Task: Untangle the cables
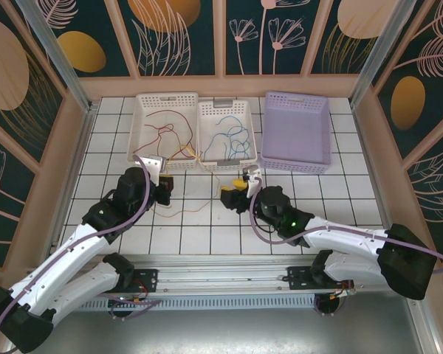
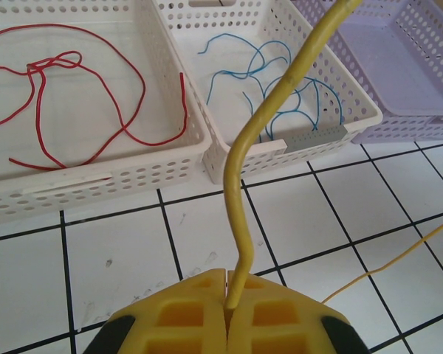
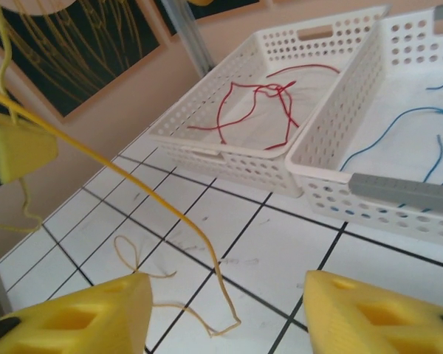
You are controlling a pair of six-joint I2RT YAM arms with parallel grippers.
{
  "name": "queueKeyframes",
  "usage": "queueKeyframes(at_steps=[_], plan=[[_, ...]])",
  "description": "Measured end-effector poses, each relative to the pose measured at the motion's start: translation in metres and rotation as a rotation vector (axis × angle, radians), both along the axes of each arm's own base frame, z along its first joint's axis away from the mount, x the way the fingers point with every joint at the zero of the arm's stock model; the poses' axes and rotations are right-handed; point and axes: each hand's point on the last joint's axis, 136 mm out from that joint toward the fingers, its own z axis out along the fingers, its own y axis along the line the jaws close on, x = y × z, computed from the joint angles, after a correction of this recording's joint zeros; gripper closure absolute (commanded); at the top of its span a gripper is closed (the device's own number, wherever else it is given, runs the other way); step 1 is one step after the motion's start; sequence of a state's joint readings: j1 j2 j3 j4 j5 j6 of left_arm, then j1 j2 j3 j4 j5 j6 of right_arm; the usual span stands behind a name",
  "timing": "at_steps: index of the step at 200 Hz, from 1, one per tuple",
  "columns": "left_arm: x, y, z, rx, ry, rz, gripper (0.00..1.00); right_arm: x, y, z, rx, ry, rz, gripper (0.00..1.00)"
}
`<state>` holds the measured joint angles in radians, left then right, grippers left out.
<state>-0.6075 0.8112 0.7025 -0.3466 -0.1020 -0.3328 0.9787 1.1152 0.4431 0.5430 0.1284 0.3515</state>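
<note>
My left gripper (image 2: 227, 274) is shut on the end of a yellow cable (image 2: 240, 221), which rises from the closed yellow fingers toward the baskets. In the top view that gripper (image 1: 165, 186) sits over the tiles in front of the left basket. The same yellow cable (image 3: 162, 203) slants down from the upper left to the tile between the fingers of my right gripper (image 3: 225, 295), which is open and holds nothing. The yellow cable (image 3: 129, 258) runs on and loops on the tile. Red cables (image 2: 81, 96) lie in the left white basket, blue cables (image 2: 280, 81) in the middle one.
Three baskets stand in a row at the back: a white one (image 1: 142, 140) on the left, a white one (image 1: 207, 164) in the middle, a purple one (image 1: 295, 158) on the right with nothing showing inside. Wooden walls enclose the tiled table.
</note>
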Motion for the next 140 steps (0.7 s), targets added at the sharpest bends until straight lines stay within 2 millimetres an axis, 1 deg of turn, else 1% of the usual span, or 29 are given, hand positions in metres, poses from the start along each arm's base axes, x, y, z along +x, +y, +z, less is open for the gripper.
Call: queueKeyframes(at_steps=[21, 41, 86, 105, 140], plan=[[0.000, 0.000, 0.000, -0.001, 0.001, -0.002, 1.00, -0.003, 0.003, -0.004, 0.009, 0.009, 0.026, 0.36], [-0.001, -0.001, -0.001, -0.002, 0.003, -0.005, 1.00, -0.003, 0.009, -0.012, 0.004, 0.017, 0.045, 0.35], [-0.001, -0.002, -0.001, -0.004, 0.005, -0.010, 1.00, 0.005, 0.026, -0.041, -0.048, 0.044, 0.060, 0.35], [-0.001, -0.002, -0.002, -0.005, 0.005, -0.011, 1.00, 0.010, 0.035, -0.046, -0.054, 0.046, 0.066, 0.39], [-0.001, -0.002, -0.002, -0.006, 0.006, -0.014, 1.00, 0.021, 0.044, -0.040, -0.044, 0.009, 0.046, 0.48]])
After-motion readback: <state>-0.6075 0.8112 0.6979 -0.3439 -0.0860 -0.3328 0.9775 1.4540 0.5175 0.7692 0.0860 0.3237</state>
